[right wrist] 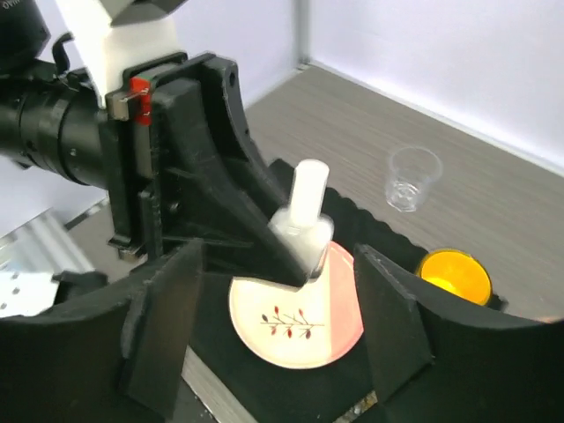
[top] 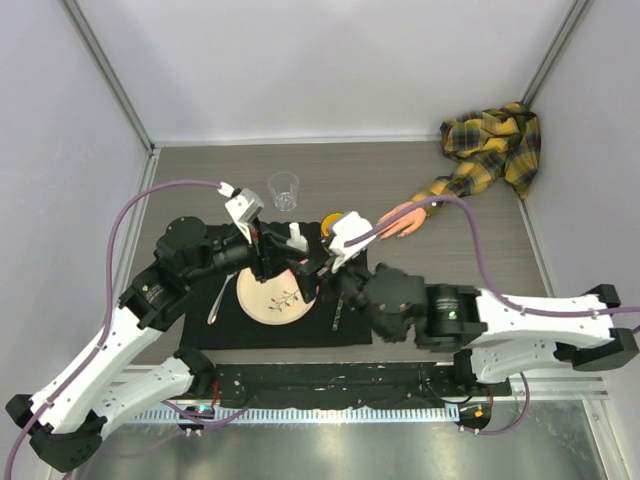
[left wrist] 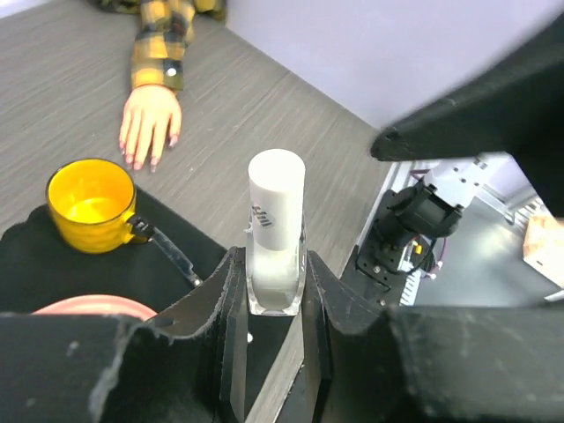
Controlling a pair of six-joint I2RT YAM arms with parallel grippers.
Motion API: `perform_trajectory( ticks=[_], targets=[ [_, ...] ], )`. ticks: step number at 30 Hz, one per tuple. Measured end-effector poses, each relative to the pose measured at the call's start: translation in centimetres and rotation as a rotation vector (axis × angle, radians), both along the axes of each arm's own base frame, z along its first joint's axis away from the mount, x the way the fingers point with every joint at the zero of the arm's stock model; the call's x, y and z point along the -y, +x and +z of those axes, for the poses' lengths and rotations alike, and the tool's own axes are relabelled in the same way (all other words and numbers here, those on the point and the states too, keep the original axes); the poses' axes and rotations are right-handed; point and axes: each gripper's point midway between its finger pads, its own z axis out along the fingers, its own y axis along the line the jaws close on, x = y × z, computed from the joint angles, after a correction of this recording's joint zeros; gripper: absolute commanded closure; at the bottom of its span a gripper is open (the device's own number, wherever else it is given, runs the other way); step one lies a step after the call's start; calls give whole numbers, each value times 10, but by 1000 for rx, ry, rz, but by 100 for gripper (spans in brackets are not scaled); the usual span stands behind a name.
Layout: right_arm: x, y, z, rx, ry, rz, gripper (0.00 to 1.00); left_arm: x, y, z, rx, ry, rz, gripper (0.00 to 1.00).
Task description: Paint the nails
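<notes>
The pale mannequin hand [top: 405,218] in a yellow-and-black plaid sleeve [top: 490,145] lies palm down at the back right of the table. Its small nails [left wrist: 141,162] show at the fingertips in the left wrist view. A clear bottle with a white cap [left wrist: 276,233] stands upright between the jaws of my left gripper [left wrist: 273,264], which is shut on its glass base above the plate. My right gripper [right wrist: 278,256] faces that bottle [right wrist: 304,220] with its jaws wide apart, one on either side and a little short of it, touching nothing.
A black mat [top: 260,330] carries a pink-and-cream plate [right wrist: 264,344], cutlery [top: 218,298] on its left and a knife [top: 337,305] on its right. A yellow cup [top: 332,221] sits at the mat's far edge. A clear plastic cup [top: 284,190] stands behind.
</notes>
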Motion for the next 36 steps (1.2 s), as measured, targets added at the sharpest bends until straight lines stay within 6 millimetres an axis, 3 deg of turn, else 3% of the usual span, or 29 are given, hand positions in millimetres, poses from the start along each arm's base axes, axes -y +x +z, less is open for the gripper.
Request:
perform_trajectory(
  ticks=[2,6,12,16,25,28,32,34,36],
  targets=[
    [3,2,3,-23,27,98,22,2,-6,4,12,-17,-38,100],
    [11,5,13,-78,98,346,21,11,-39,18,30,-91,-216,100],
    [2,-40,18,-156,136,722,23,14,-75,33,37,-166,-421,100],
    [0,-52,18,-210,155,836,29,14,-88,40,36,-191,-490,100],
    [-1,-58,33,-245,235,946,43,10,-101,47,49,-209,-552,100],
    [-5,-57,34,-257,249,969,50,10,-102,46,45,-209,-557,100],
    [-13,-56,30,-287,253,1001,71,9,-104,46,43,-207,-564,100],
    [-15,-57,29,-293,253,1016,90,10,-102,45,36,-204,-558,100],
    [-16,-58,28,-287,246,1027,99,10,-101,43,27,-198,-547,100]
  ],
)
